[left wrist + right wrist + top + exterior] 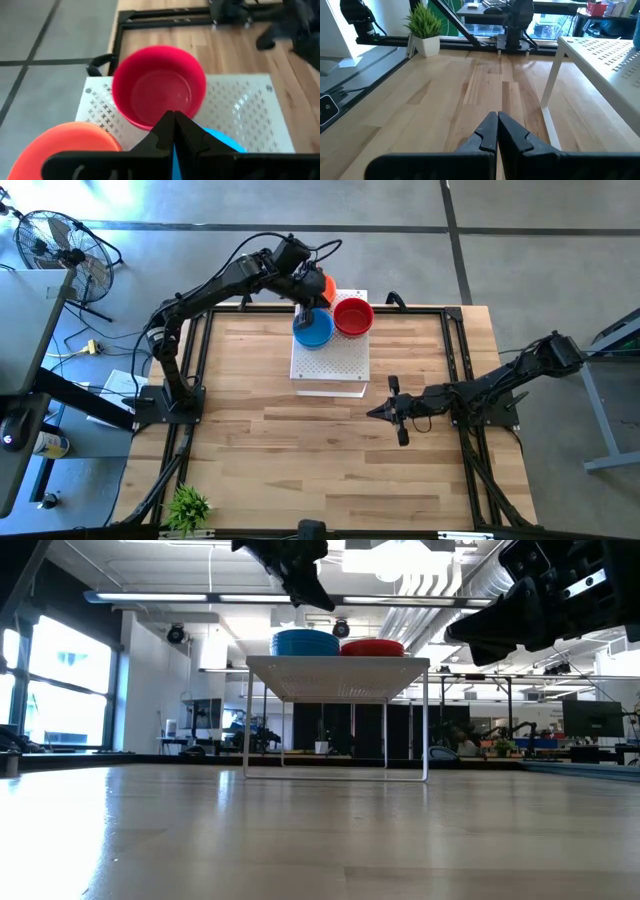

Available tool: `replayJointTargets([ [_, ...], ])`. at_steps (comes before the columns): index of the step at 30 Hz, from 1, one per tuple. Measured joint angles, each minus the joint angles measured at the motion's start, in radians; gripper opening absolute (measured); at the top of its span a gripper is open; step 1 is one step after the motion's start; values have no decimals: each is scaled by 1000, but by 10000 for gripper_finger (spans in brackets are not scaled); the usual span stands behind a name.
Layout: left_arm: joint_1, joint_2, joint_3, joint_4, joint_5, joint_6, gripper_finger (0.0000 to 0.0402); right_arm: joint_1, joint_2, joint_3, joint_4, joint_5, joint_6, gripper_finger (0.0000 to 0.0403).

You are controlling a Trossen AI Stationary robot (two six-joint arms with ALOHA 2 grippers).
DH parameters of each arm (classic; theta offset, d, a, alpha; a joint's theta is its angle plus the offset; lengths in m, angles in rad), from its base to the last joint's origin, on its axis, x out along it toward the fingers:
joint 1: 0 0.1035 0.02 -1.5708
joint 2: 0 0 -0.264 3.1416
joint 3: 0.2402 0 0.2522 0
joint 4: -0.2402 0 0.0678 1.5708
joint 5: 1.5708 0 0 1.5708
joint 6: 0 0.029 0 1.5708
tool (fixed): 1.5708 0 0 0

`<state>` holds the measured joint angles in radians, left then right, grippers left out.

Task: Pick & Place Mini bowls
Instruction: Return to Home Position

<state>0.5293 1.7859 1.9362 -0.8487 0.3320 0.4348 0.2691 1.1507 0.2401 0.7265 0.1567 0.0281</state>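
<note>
My left gripper (174,117) hangs empty, fingers pinched together, over the white shelf (335,365) at the 12 o'clock edge of the tabletop (300,460). On the shelf sit the blue bowls (313,332), with the red bowls (353,316) at their 2 o'clock and the orange bowls (327,284) at their 12. My right gripper (385,412), also closed and empty, waits over the tabletop at the shelf's 5 o'clock.

you see blue bowls (306,642) and red bowls (372,647) side by side atop the white shelf (338,665), left gripper (318,598) just above the blue, right arm (540,602) high up.
</note>
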Motion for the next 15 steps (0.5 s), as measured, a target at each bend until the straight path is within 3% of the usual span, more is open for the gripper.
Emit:
replayJointTargets([
  [10,-65,-1,-22,184,-157,-99,0,0,0,0,2,-21,-8,0],
  [15,-87,-93,-280,385,-183,-182,0,0,0,0,19,-38,-10,0],
])
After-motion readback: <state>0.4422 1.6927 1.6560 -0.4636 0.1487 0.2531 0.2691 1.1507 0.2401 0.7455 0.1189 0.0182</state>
